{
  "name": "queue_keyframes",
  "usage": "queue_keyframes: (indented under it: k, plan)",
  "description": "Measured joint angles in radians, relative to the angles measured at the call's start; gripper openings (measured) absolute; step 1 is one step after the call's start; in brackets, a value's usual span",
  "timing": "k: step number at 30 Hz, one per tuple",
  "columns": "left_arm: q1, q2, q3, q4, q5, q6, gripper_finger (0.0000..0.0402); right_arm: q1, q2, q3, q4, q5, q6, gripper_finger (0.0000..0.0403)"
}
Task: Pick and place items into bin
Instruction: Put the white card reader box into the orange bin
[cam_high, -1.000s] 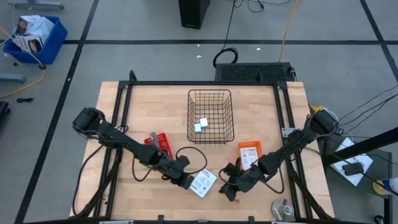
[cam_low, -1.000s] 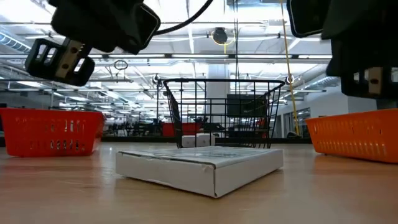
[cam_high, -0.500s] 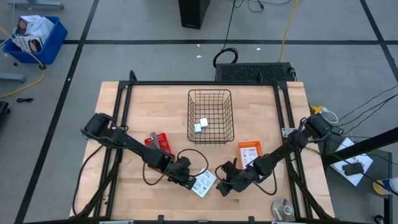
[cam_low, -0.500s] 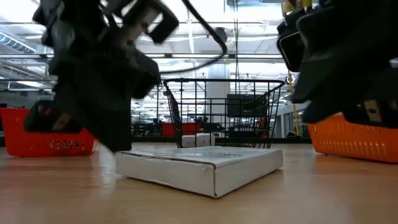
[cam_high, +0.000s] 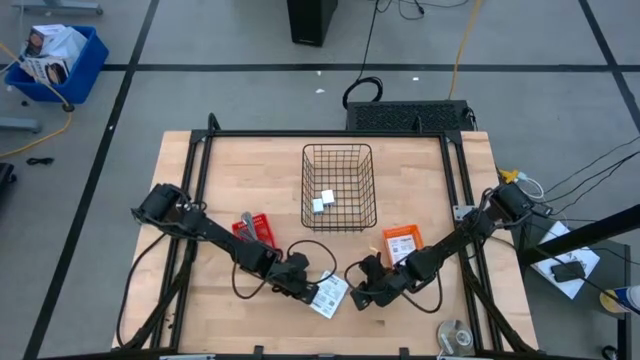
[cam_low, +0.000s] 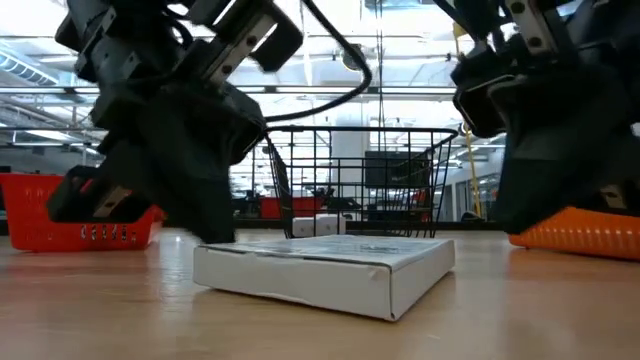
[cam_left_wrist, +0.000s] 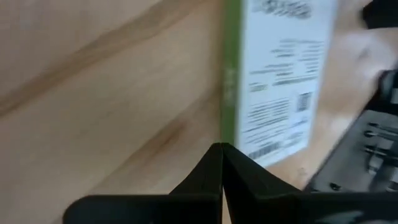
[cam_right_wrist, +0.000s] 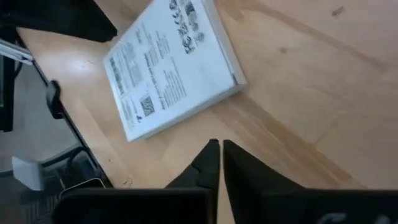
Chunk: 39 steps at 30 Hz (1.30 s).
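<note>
A flat white printed box (cam_high: 329, 296) with a green side lies flat on the wood table near its near edge; it also shows in the low view (cam_low: 325, 270). My left gripper (cam_high: 306, 291) is shut, low at the box's left side (cam_left_wrist: 222, 147). My right gripper (cam_high: 361, 297) is shut and hovers just right of the box (cam_right_wrist: 168, 68), its tips (cam_right_wrist: 216, 144) apart from it. Two small white blocks (cam_high: 321, 200) lie on the floor of the black wire basket (cam_high: 338, 150). The slim tools show in the high view. My left gripper has its shut fingertips (cam_left_wrist: 214, 163) against the box's green side (cam_left_wrist: 231, 93), close to one corner. The fingers come slanting down from the table's left. The box lies flat on the table.
A red basket (cam_high: 255, 228) lies left of the wire basket and an orange one (cam_high: 402, 242) right of it. A round metal object (cam_high: 452, 335) sits by the near right corner. Black cables loop over the table between the arms. Bare wood lies left of the basket.
My left gripper has come down to the box's left side. My right gripper has moved left toward the box. The box has slid and turned a little on the table.
</note>
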Motion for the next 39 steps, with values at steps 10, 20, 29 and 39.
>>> queue_keyframes:
  k: [10, 20, 29, 39]
  plan:
    - [0.013, -0.001, 0.001, 0.071, 0.000, -0.012, 0.0003, -0.039, 0.092, 0.115, -0.038, -0.041, -0.124, 0.0001]
    - [0.014, -0.001, 0.000, 0.012, 0.005, -0.008, 0.0005, -0.030, 0.226, 0.316, -0.234, -0.088, -0.247, 0.0000]
    - [0.029, -0.001, 0.000, -0.004, 0.017, 0.004, 0.0003, -0.062, 0.232, 0.319, -0.215, -0.050, -0.261, 0.0000]
    - [0.030, 0.033, -0.003, 0.003, 0.106, -0.017, 0.0005, -0.062, 0.231, 0.315, -0.066, -0.011, -0.341, 0.0000]
